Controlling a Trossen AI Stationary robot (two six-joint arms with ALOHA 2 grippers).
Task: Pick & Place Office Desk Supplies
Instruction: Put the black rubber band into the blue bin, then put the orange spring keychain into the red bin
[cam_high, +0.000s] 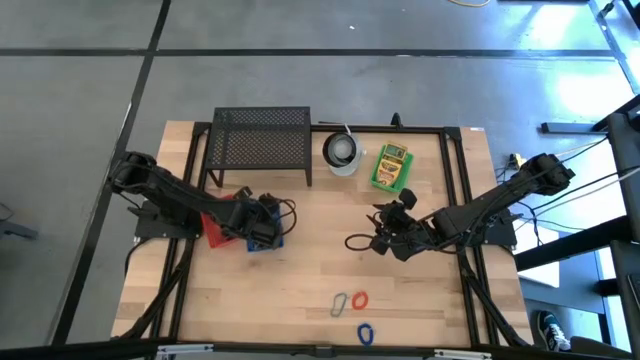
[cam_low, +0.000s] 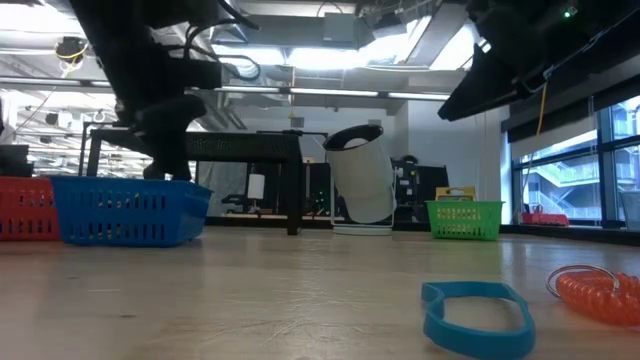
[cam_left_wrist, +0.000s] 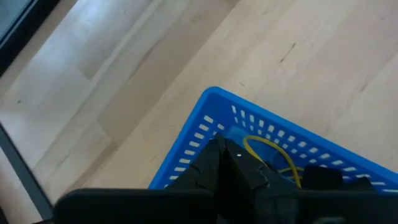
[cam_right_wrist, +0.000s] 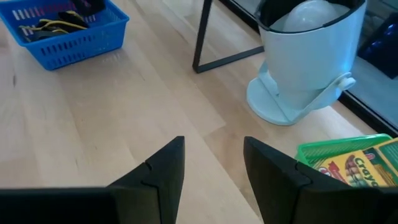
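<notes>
My left gripper (cam_left_wrist: 225, 163) is shut and points down into the blue basket (cam_high: 264, 238), over a yellow rubber band (cam_left_wrist: 268, 153) and dark clips (cam_left_wrist: 323, 175) that lie on the basket's floor. I see nothing between its fingers. My right gripper (cam_right_wrist: 213, 149) hovers open over bare wood right of the table's centre (cam_high: 382, 238), holding nothing. A silver clip (cam_high: 339, 304), a red band (cam_high: 359, 299) and a blue band (cam_high: 365, 332) lie flat near the table's front edge. Crayon boxes (cam_high: 392, 166) lie in a green basket (cam_right_wrist: 323, 151).
A red basket (cam_high: 214, 229) stands against the blue basket's left side. At the back stand a black mesh rack (cam_high: 262, 140) and a round white cup-like object (cam_high: 341, 152). Bare wood lies between the two grippers and toward the front edge.
</notes>
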